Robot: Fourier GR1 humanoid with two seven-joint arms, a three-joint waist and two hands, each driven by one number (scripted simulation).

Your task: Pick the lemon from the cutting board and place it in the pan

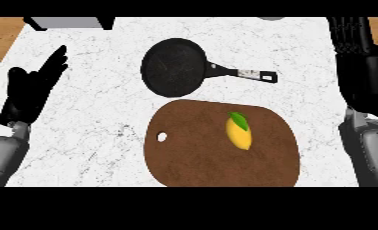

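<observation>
Across the white marble counter (88,139), a brown cutting board (199,159) fills the near edge at middle, and the black pan (173,67) sits just beyond it, handle pointing right. Left hand (33,86) rests open, fingers up, at the left edge. Right hand (358,69) hangs at the right edge with fingers straight. On the board's right half lies the lemon (238,133), untouched; I judge the right hand should come from above and curl round its middle.
</observation>
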